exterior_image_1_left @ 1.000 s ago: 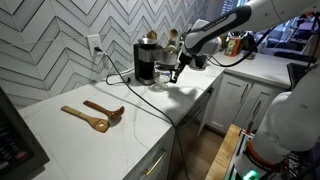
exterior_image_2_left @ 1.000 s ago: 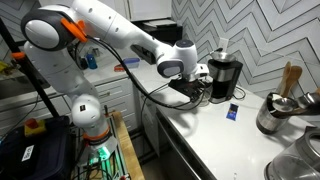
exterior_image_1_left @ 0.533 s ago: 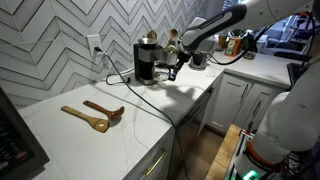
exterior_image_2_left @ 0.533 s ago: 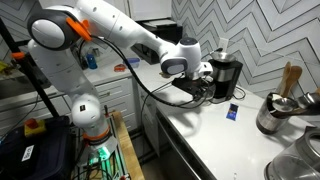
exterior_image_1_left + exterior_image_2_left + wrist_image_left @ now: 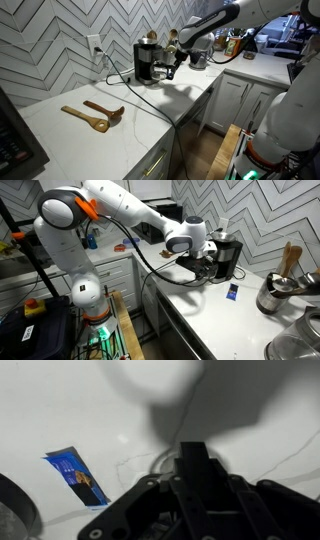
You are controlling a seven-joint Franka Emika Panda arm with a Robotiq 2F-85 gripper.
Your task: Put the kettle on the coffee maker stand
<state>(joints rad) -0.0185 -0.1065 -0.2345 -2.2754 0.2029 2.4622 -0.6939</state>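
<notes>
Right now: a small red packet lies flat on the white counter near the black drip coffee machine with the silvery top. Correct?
Not quite. The packet is blue, not red; the wrist view shows it plainly, and an exterior view agrees. The rest holds: it lies flat on the white counter near the black drip coffee machine.

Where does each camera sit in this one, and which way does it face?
An exterior view: at the counter's end, looking along it past wooden spoons to the coffee machine; arm enters from the right.
An exterior view: beside the robot's base, facing the tiled wall; whole arm shows.
Wrist view: looks down on the counter; dark fingers at bottom.
Shared: coffee machine in both exterior views; blue packet in wrist and an exterior view.
</notes>
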